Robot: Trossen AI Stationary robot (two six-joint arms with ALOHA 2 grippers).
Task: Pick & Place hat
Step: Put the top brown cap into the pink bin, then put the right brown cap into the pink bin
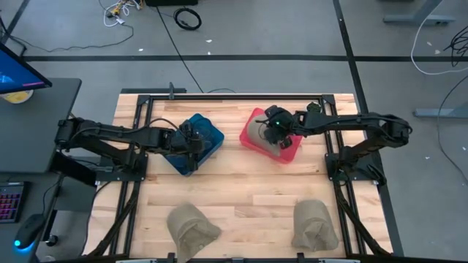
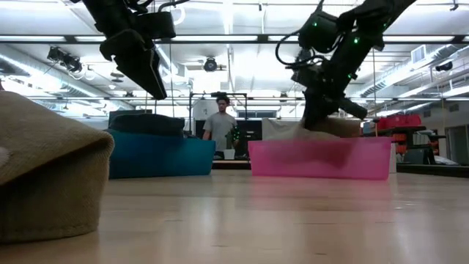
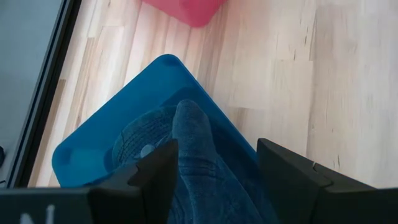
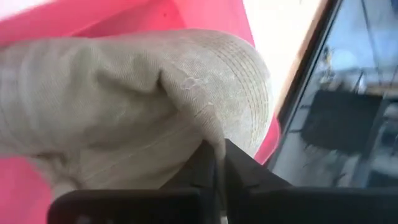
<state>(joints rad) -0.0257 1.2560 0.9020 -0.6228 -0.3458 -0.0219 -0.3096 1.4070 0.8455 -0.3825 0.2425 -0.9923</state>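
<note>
A beige hat (image 4: 124,93) lies in the pink bin (image 1: 292,152) on the table's far right. My right gripper (image 4: 219,152) reaches down into that bin (image 2: 322,158) and is shut on the hat. A dark blue hat (image 3: 186,143) rests inside the blue bin (image 1: 212,135) on the far left. My left gripper (image 3: 214,152) is open and hangs above that bin (image 2: 161,158), clear of the blue hat (image 2: 146,122), with its fingers standing over either side of the hat. My right gripper pinches a raised fold of the beige hat's cloth (image 4: 208,121) between its two shut fingers, coming from above and slanting down into the pink bin. The rest of the hat lies slack in the bin; how many layers are in the pinch I cannot tell.
Two more beige hats lie near the table's near edge, one on the left (image 1: 191,226) and one on the right (image 1: 314,225); the left one looms close in the low view (image 2: 44,169). Bare wood lies between the bins and these hats. A person (image 2: 220,125) stands beyond the table.
</note>
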